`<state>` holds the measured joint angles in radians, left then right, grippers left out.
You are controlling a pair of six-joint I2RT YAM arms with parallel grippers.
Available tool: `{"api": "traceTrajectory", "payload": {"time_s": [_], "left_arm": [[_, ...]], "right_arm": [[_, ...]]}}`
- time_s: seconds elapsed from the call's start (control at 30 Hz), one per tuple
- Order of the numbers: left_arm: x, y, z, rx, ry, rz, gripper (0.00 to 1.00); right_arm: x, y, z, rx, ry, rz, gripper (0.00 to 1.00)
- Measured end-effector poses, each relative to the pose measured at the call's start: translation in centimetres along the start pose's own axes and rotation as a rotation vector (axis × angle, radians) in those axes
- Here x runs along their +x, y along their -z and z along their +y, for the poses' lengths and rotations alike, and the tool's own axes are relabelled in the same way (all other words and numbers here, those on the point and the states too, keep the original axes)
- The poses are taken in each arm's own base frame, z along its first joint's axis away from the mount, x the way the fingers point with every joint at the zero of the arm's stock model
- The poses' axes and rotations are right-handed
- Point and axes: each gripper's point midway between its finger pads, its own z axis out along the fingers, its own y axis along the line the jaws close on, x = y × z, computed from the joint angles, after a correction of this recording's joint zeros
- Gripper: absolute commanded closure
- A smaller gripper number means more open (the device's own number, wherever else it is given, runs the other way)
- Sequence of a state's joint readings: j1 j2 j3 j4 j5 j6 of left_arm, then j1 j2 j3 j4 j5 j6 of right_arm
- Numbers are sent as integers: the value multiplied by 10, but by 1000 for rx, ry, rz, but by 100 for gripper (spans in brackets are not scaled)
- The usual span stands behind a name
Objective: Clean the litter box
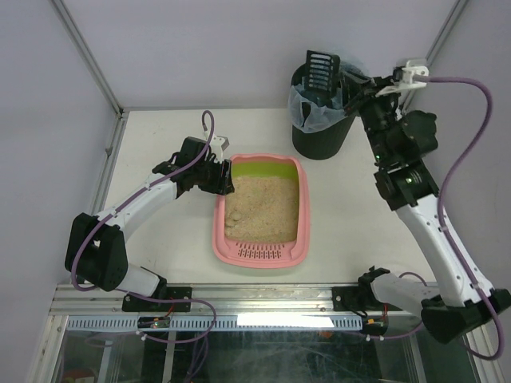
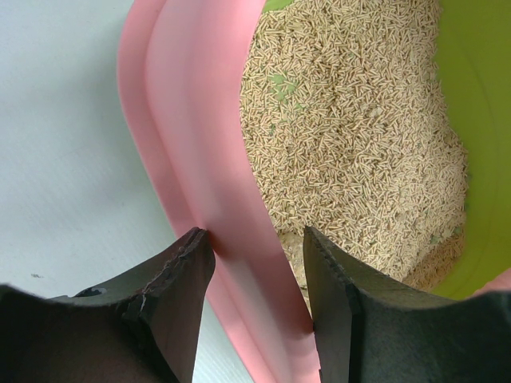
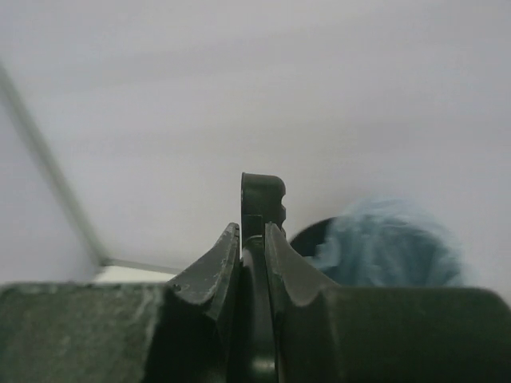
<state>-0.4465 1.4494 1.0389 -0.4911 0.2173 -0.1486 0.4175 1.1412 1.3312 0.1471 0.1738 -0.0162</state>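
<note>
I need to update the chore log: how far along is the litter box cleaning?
Done: not all of it yet; the litter looks uneven, with clumps still at its left side. In hand: the left gripper clamps the left wall of the litter box, while the right gripper holds the scoop over the bagged bin. Left: whether the scoop is empty I cannot tell; it isn't put down yet.

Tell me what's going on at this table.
Two robot arms are cleaning a litter box. The left gripper is clamped across its left wall, one finger outside and one inside beside the litter, apparently steadying it. The right gripper is shut on the handle of a black slotted scoop, holding it upright above the black bin, which is lined with a bluish bag and stands behind the box.
</note>
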Motion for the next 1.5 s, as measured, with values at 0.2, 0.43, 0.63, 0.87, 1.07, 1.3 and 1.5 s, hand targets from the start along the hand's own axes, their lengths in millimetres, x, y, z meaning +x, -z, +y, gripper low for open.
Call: {"api": "traceTrajectory", "payload": {"time_s": [0.2,0.43,0.63,0.87,1.07,1.3,1.5], "left_arm": [[0,0,0,0,0,0,51],[0,0,0,0,0,0,51],[0,0,0,0,0,1,51],[0,0,0,0,0,0,51],[0,0,0,0,0,0,51],[0,0,0,0,0,0,51],[0,0,3,-16,-6,1,51]], "right_arm": [[17,39,53,-200,-332,152,100],[186,95,84,-138,-420,710,100],[244,137,95,-48,-332,918,100],[292,145,106,60,-125,1034,100],[310,144,123,72,-100,1046,100],[343,143,148,50,-317,1057,100],[368,142,178,-1,-550,1075,100]]}}
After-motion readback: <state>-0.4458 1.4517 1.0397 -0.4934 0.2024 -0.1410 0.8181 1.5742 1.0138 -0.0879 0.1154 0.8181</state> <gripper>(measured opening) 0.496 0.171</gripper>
